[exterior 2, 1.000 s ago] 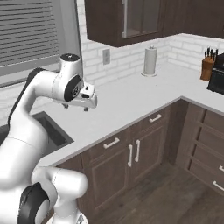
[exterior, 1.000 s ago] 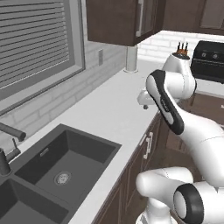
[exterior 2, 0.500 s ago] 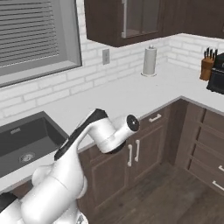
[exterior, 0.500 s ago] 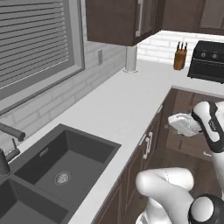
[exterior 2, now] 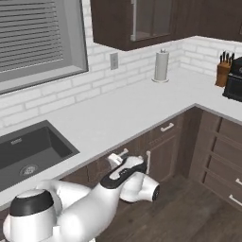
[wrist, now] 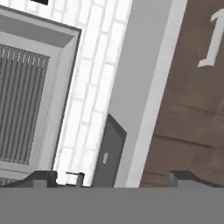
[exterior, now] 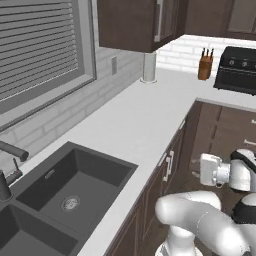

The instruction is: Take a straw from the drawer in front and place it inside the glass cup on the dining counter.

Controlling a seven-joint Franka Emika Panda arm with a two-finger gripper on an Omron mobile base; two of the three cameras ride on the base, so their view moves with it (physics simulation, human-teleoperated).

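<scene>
**Worktop corner, seen from the base**

Left base view: sink (exterior: 65,195) at 7 o'clock, set in the worktop (exterior: 135,120); paper towel roll (exterior: 149,66) at 12, against the wall; knife block (exterior: 204,67) at 1, toaster oven (exterior: 239,70) just beside it at 2; cabinet doors (exterior: 170,170) below the worktop edge at 4.

White brick wall (exterior 2: 137,71), blinded window (exterior: 35,45)

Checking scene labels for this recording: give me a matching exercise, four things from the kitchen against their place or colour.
Things:
1. sink
2. paper towel roll
3. knife block
4. end effector

Descriptions:
A. white, upright by the brick wall under the upper cabinets
B. light brown, beside the black toaster oven
C. dark basin set into the white worktop below the window
D. open, empty, low in front of the dark cabinet fronts

Pairs: 1-C, 2-A, 3-B, 4-D
</scene>
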